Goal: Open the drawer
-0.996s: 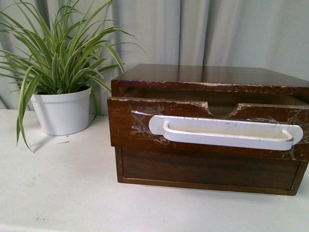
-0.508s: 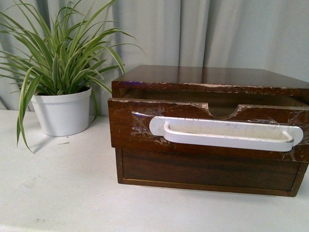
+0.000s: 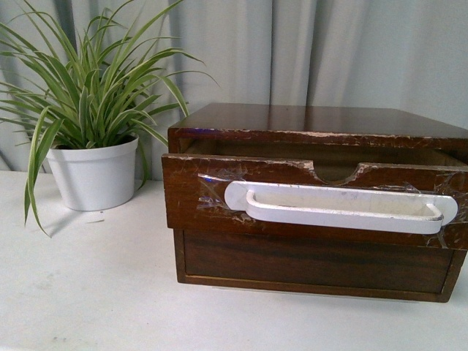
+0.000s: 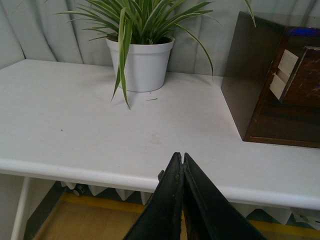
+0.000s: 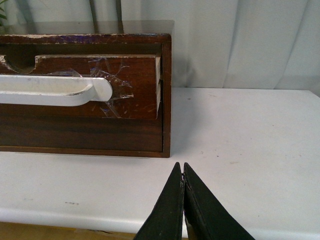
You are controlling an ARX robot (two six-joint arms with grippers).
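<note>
Only the grippers show. The left gripper has 2 matte black fingers, flat-sided and tapering from a broad base to narrow tips, their edges slightly rough. The right gripper looks the same: 2 black wedge-shaped fingers with plain surfaces.

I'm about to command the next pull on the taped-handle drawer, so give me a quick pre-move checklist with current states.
1. The drawer stands partly out of the cabinet: ok, already ajar.
2. White handle present and taped on: ok; whether the tape would take a pull, cannot tell.
3. Left gripper off the drawer, at the table edge, jaws closed: not ok for grasping.
4. Right gripper in front of the cabinet's corner, closed, touching nothing: not ok for grasping.
5. Table in front of the drawer free of things: ok.
6. Potted plant beside the cabinet, out of the pull path: ok.
</note>
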